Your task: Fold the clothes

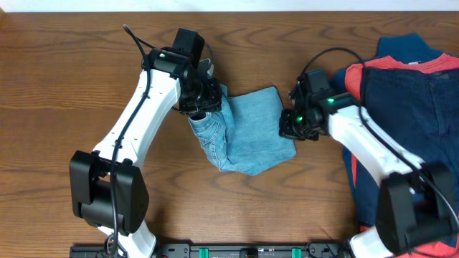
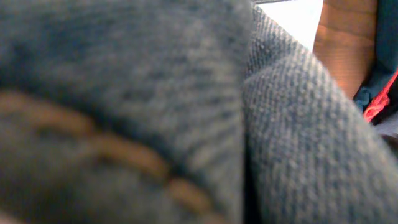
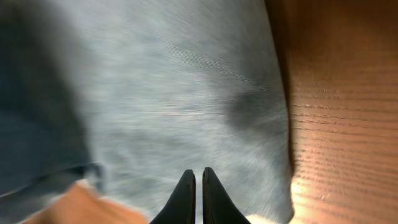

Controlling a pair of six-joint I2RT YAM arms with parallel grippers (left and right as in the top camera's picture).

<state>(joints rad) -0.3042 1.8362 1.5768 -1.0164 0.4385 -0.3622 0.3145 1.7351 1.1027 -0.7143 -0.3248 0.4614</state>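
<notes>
Folded light-blue jeans point(image 1: 251, 132) lie mid-frame on the table point(image 1: 64, 79). The left gripper point(image 1: 203, 107) pinches their bunched left edge; the right gripper point(image 3: 196, 174) is pressed together, empty.

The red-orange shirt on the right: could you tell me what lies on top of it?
A dark navy garment covers most of the red-orange shirt, leaving only a strip near its top and a bottom corner visible. The rest of the shirt is hidden.
</notes>
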